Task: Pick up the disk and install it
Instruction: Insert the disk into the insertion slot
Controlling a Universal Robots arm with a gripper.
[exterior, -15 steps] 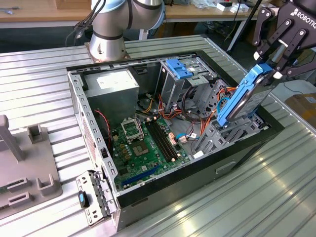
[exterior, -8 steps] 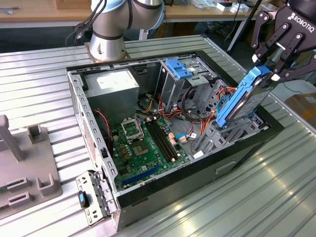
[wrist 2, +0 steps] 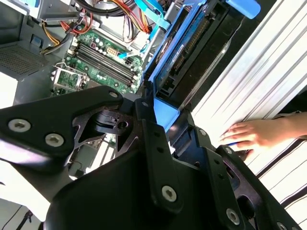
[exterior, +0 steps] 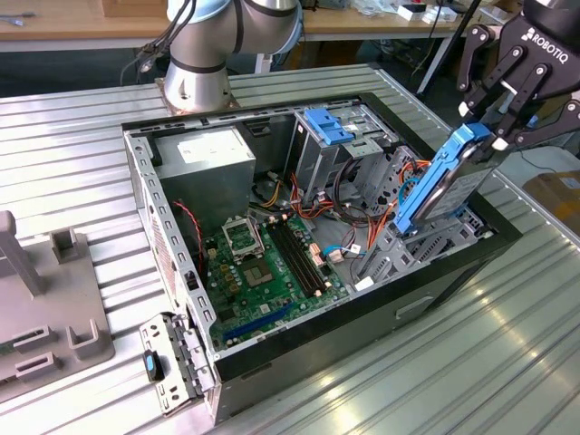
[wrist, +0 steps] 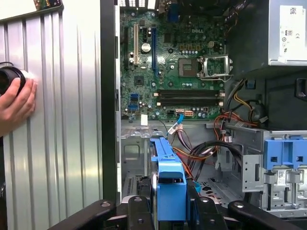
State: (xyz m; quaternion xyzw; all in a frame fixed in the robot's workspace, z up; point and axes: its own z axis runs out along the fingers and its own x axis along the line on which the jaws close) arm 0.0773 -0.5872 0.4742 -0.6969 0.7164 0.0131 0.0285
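The disk, a grey slab framed by bright blue rails, stands tilted on end over the corner of the open computer case at the exterior view's right. Its lower end sits in the drive bay among orange and blue cables. My gripper is shut on the disk's upper end. In the second wrist view the disk runs away from the gripper toward the case. The first wrist view shows the disk's blue end clamped at the gripper, above the bay floor.
Inside the case lie a green motherboard, a power supply and a metal cage with a blue latch. A person's hand rests on the ribbed table beside the case, and holds a black round object. A grey fixture stands at the exterior view's left.
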